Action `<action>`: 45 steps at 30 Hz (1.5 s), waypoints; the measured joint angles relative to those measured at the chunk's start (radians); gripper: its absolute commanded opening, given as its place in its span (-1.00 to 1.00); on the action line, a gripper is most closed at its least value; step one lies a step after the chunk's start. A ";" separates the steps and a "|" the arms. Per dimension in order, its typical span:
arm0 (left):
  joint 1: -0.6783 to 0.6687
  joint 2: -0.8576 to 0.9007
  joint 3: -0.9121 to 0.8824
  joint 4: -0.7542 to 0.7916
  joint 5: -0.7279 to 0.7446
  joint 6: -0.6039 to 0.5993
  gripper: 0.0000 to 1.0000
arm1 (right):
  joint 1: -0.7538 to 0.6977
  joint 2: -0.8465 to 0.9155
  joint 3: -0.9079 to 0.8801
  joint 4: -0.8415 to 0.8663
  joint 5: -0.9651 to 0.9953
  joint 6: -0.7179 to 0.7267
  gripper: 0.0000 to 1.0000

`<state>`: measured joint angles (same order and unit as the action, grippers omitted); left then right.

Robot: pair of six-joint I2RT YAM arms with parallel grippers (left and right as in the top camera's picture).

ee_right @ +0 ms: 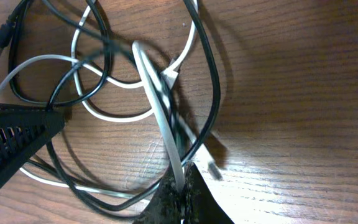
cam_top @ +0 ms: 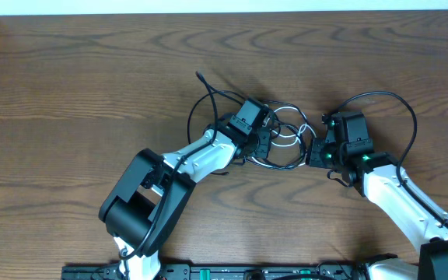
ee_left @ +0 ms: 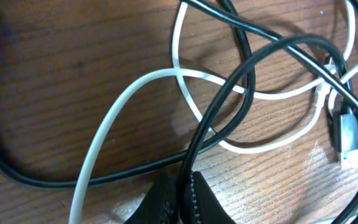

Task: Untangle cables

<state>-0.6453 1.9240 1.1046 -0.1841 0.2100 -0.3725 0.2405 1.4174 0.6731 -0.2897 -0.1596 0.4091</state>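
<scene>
The cables lie in a tangle (cam_top: 285,134) at mid-table: a white cable (cam_top: 290,129) looped through thin black cables (cam_top: 192,117). My left gripper (cam_top: 261,141) is at the tangle's left side. In the left wrist view its jaws (ee_left: 182,196) are shut on a black cable (ee_left: 211,118) that rises over the white cable (ee_left: 123,99). My right gripper (cam_top: 315,152) is at the tangle's right side. In the right wrist view its jaws (ee_right: 182,186) are shut on the white cable (ee_right: 157,106), lifted off the table, with a black cable (ee_right: 215,81) looping beside it.
A black plug end (cam_top: 199,76) points away at the tangle's far left. A metal plug (ee_left: 350,134) lies at the right in the left wrist view. The right arm's own thick wire (cam_top: 405,109) arcs behind it. The wooden table (cam_top: 92,78) stretches around.
</scene>
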 measured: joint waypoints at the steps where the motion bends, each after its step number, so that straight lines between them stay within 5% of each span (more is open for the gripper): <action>1: 0.003 -0.003 0.000 0.000 0.001 0.000 -0.85 | 0.000 0.000 0.000 0.000 0.002 0.000 -0.98; 7: 0.108 -0.174 0.000 -0.059 0.006 0.001 -0.85 | -0.006 0.000 0.000 -0.012 0.127 0.000 -0.98; 12: 0.338 -0.423 0.002 -0.157 0.002 0.003 -0.85 | -0.095 0.000 0.000 -0.053 0.247 0.027 -0.98; 19: 0.560 -0.490 0.002 -0.261 0.026 0.003 -0.85 | -0.246 0.000 0.000 -0.006 0.231 0.032 -0.98; 24: 0.523 -0.490 0.002 -0.304 0.089 0.003 -0.85 | -0.246 -0.004 0.057 0.048 0.004 0.012 -0.98; 32: 0.448 -0.486 0.002 -0.355 0.106 0.003 -0.85 | -0.246 -0.106 0.454 -0.040 -0.131 -0.079 -0.98; 45: 0.321 -0.349 0.002 -0.354 0.106 0.003 -0.85 | -0.246 -0.115 0.846 -0.050 0.146 -0.211 -0.98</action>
<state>-0.3241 1.5753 1.1061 -0.5385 0.3164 -0.3691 -0.0055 1.3022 1.5188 -0.3401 -0.0139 0.1986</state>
